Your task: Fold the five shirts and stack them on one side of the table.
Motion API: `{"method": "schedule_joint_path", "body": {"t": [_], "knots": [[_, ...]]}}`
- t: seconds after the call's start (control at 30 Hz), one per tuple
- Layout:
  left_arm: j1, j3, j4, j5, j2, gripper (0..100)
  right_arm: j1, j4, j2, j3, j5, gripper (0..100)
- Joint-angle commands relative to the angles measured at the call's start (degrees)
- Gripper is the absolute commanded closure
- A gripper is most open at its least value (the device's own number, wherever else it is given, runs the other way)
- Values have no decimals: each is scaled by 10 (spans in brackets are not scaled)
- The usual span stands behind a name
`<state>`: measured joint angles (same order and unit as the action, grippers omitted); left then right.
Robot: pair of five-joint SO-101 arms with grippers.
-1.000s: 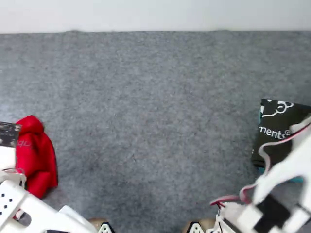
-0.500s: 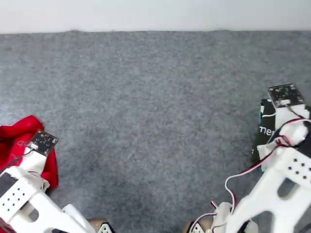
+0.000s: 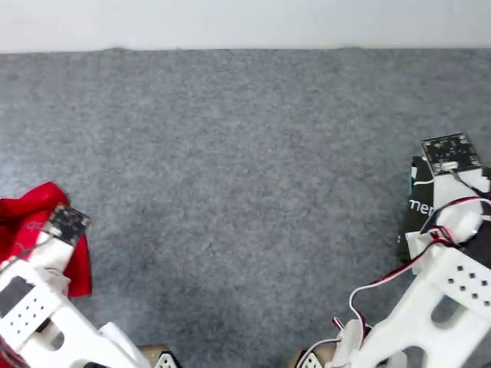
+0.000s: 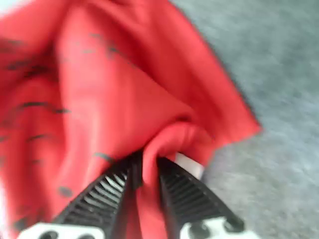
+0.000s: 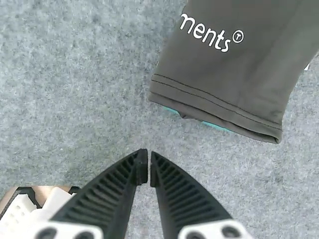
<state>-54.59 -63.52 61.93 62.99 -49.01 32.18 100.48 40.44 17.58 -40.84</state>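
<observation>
Saw grey mat (image 3: 245,153) across table. Saw red shirt (image 3: 19,211) bunched at left edge, dark shirt (image 3: 414,230) folded at right edge. Found left gripper (image 4: 148,162) clamped on a red fold. Found right gripper (image 5: 147,159) pinched together, empty, over mat just beside dark shirt. Judged risks: thin pinch slipping under cloth weight; shirt dragged as a wad, not spread for folding.
</observation>
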Motion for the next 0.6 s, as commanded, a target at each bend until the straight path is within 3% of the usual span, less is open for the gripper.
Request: {"method": "schedule_joint_path", "body": {"t": [0.0, 0.27, 0.43, 0.57], "knots": [[12, 150, 38, -84, -11, 987, -3, 23, 15, -3, 7, 990], [137, 429, 62, -317, -11, 987, -6, 23, 11, -3, 70, 990], [265, 505, 60, -382, -6, 987, -6, 23, 12, -3, 69, 990], [407, 509, 59, -409, -6, 987, -6, 23, 13, -3, 69, 990]]}}
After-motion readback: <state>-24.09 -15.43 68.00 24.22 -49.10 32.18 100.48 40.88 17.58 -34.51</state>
